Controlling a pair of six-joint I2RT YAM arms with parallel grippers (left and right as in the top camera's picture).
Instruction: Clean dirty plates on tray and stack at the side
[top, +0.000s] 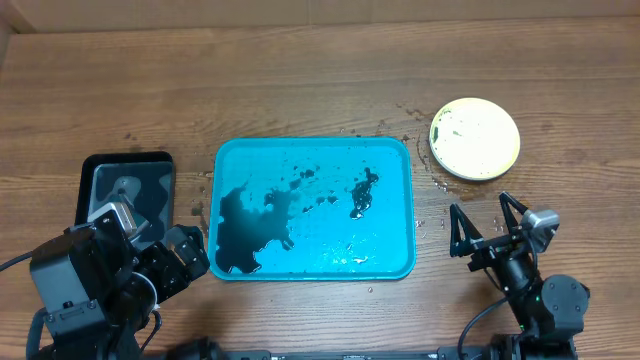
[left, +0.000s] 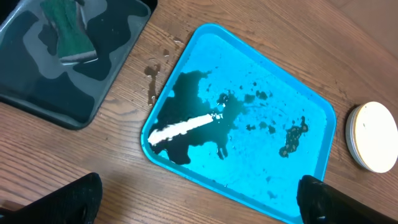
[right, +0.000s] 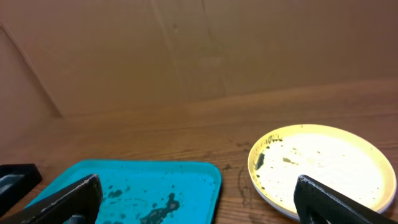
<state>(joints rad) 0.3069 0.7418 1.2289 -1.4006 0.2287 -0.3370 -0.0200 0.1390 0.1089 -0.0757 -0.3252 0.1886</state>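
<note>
Shows the tray (top: 395, 225) wet with dark puddles (top: 245, 230), the plates (top: 475, 138) stacked on the table (top: 300, 80) beside its right end, left gripper (left: 199, 202) and right gripper (top: 484, 222) both spread wide, empty.

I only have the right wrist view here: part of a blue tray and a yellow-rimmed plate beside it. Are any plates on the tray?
Observer: No. Overhead, the tray holds no plates, only a dark puddle at its left end and scattered specks.
Operator: What is the black thing at my left edge?
Observer: Most likely the smaller black tray; a green sponge lies in it.
Operator: And the other arm?
Observer: The left gripper is open near the blue tray's front left corner, holding nothing.
</note>
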